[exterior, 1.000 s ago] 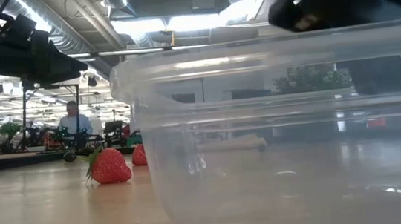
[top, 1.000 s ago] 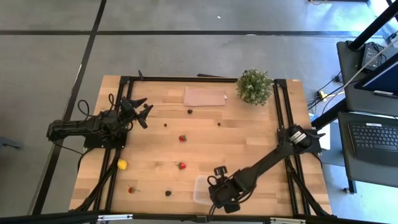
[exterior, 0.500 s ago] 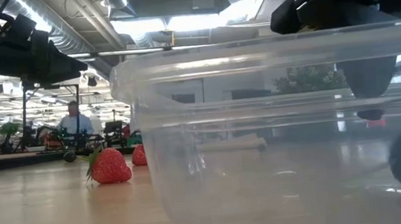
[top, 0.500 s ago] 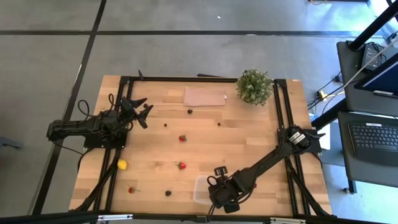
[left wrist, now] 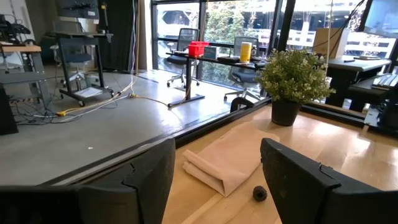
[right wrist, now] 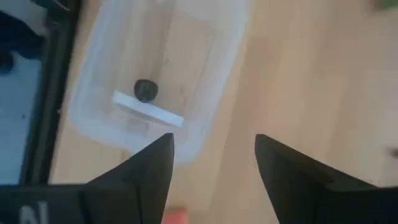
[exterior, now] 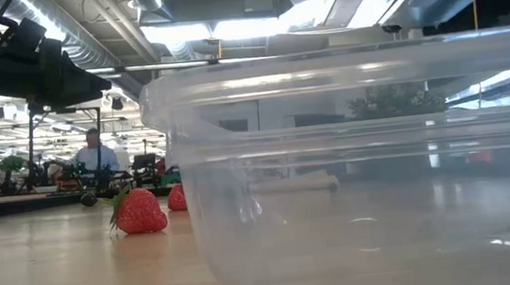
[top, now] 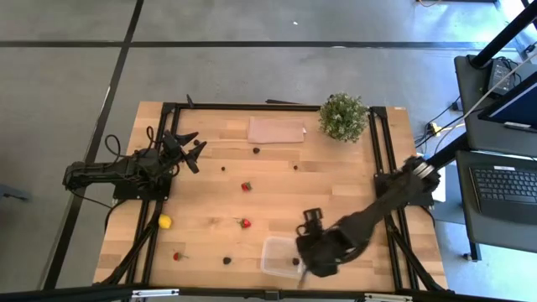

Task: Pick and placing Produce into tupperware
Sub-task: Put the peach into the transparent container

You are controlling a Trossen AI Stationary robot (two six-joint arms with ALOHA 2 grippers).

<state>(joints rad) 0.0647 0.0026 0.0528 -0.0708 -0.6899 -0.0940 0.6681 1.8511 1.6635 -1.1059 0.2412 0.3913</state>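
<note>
Berries look tiny, light, soft and rollable; one dark round berry [right wrist: 145,90] lies inside the clear plastic rectangular tub [top: 273,257] at the tabletop's [top: 336,193] six o'clock. Right gripper [top: 312,260] hangs empty, fingers apart, beside it. Left gripper [top: 190,150] waits wide at ten o'clock. Pinch each red strawberry [top: 246,186] gently across its middle.

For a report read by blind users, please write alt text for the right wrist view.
A clear plastic tub sits on the wooden table with one dark berry inside it, beside a white strip on its floor. The right gripper is above and beside the tub, its two dark fingers open and empty.
</note>
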